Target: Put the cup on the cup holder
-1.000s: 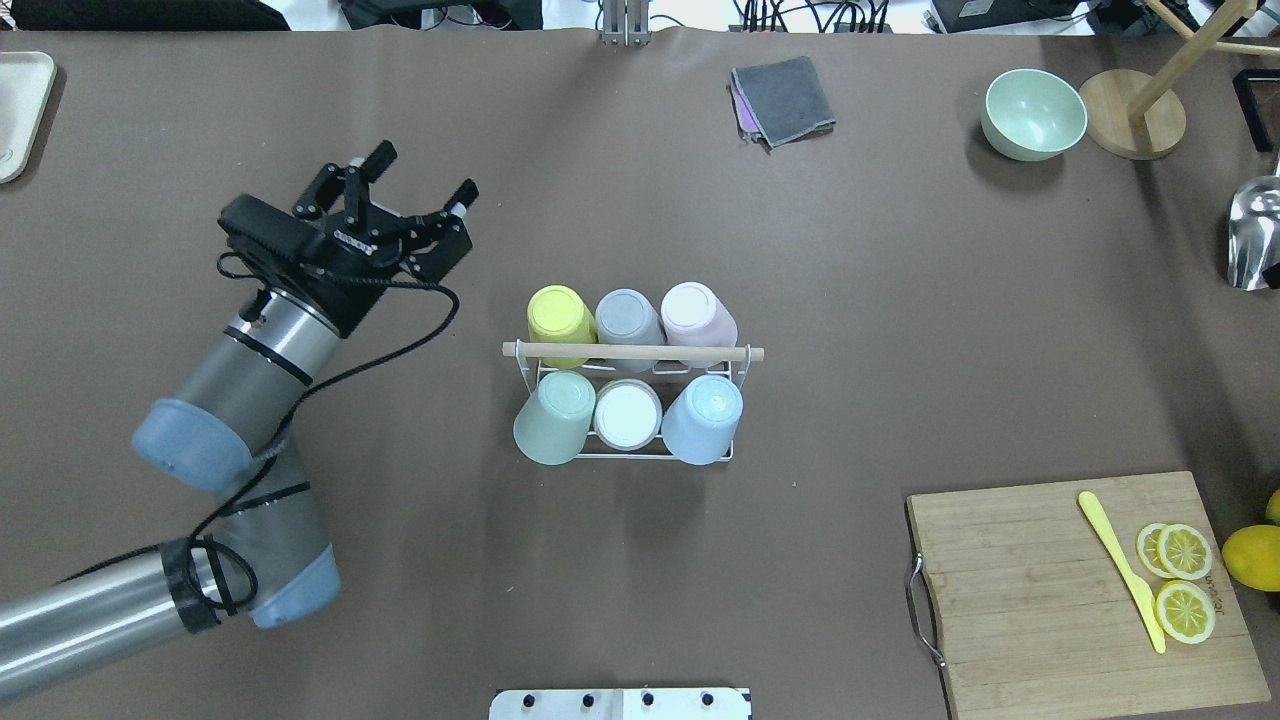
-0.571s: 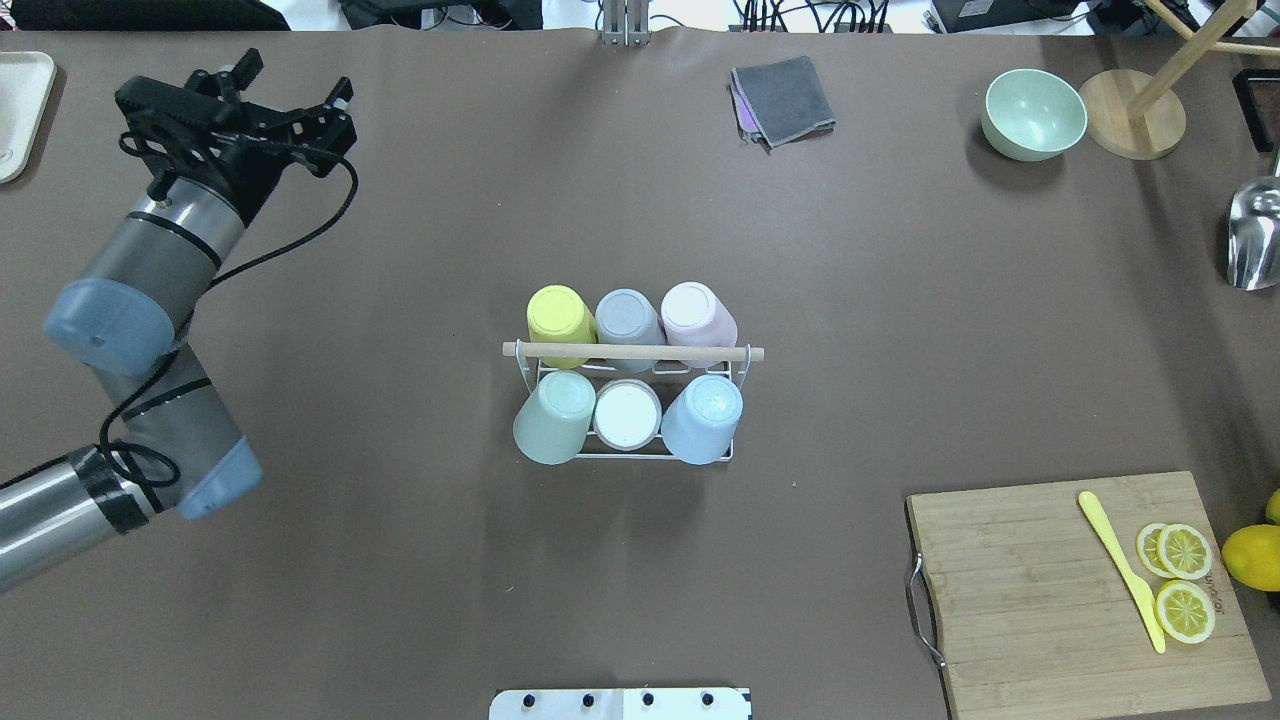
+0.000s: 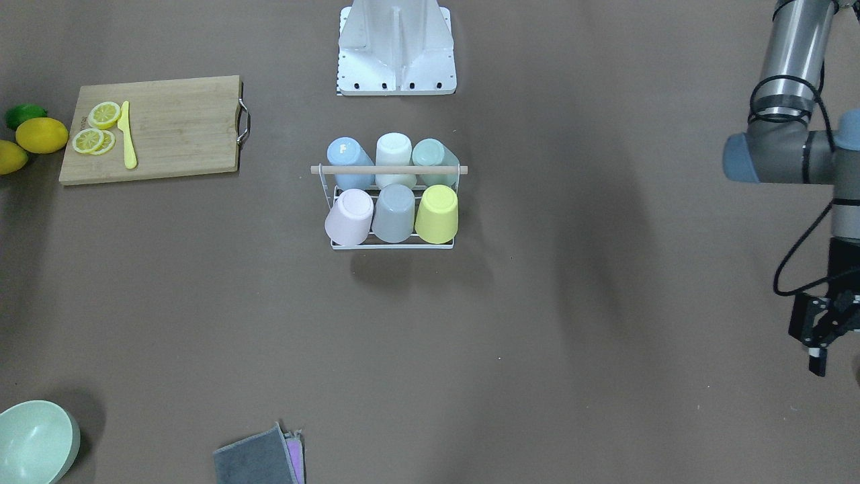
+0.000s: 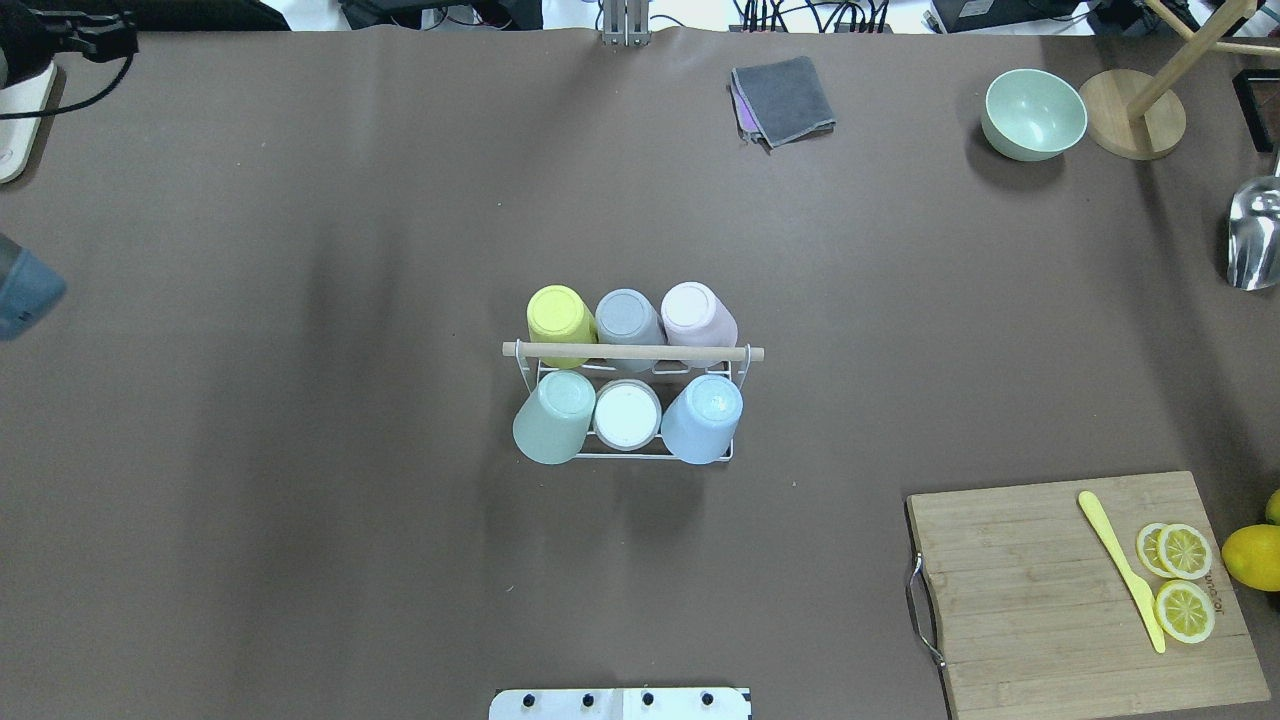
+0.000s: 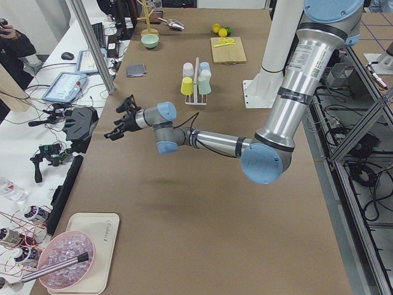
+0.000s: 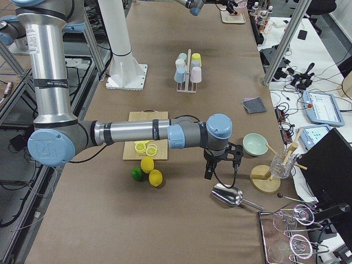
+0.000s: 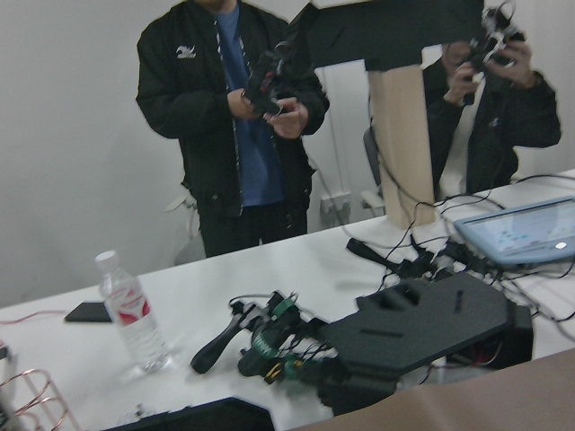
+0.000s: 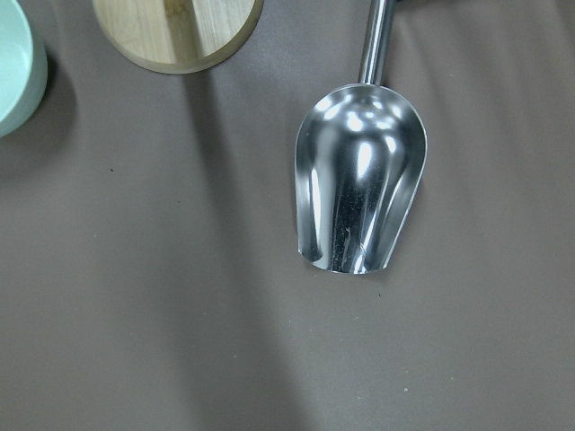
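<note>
The white wire cup holder (image 4: 632,351) with its wooden dowel handle stands at the table's middle, also in the front view (image 3: 388,170). Six cups sit upside down on it: yellow (image 4: 560,312), grey (image 4: 628,315), pink (image 4: 695,310), green (image 4: 555,415), white (image 4: 627,413) and blue (image 4: 705,415). My left gripper (image 3: 825,343) is open and empty, far off at the table's left edge, and also shows in the exterior left view (image 5: 118,117). My right gripper (image 6: 219,170) hangs over a metal scoop (image 8: 359,189) at the far right. It is open.
A cutting board (image 4: 1080,590) with lemon slices and a yellow knife lies front right. A green bowl (image 4: 1035,112), a wooden stand base (image 4: 1132,112) and a grey cloth (image 4: 783,98) lie at the back. A white tray (image 4: 20,110) is back left.
My left arm has swung away from the cup holder to the far left, almost out of the overhead view, its gripper still open. The cups and holder have not moved.
</note>
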Robot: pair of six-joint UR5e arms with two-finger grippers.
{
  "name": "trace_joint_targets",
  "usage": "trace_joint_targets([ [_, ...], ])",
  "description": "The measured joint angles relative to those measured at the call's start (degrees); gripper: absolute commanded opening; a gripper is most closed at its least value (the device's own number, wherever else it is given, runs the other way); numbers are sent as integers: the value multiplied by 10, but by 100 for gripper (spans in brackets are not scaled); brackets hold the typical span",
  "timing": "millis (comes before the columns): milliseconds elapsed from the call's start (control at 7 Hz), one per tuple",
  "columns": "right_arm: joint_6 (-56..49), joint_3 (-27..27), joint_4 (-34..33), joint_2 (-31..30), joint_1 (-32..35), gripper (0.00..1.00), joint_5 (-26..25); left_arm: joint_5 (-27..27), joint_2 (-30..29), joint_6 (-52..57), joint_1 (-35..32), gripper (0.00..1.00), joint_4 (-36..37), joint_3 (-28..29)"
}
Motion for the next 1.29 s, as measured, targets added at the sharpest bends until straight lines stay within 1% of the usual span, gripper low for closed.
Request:
trace_joint_targets([
  [143, 4, 4, 0, -1, -3, 99, 0, -77, 1, 23, -35, 98, 48, 22],
  [286, 4, 5, 1, -2, -6, 99, 0, -141, 3, 63, -61, 98, 108, 39],
  [429, 4, 5, 1, -2, -8, 99, 0, -193, 8, 117, -82, 97, 181, 44],
  [571, 4, 5, 1, -3, -9, 99, -2, -229, 18, 175, -99, 97, 252, 40],
  [857, 4, 5, 1, -3, -11, 99, -4, -266, 43, 289, -126, 97, 389, 17],
  [1000, 4, 4, 1, -3, -11, 99, -5, -274, 61, 336, -143, 97, 441, -2],
  [1143, 4, 4, 1, -3, -11, 99, -6, -283, 80, 361, -155, 97, 474, -19],
  [1286, 4, 4, 1, -4, -11, 99, -6, -300, 98, 364, -161, 97, 487, -34],
])
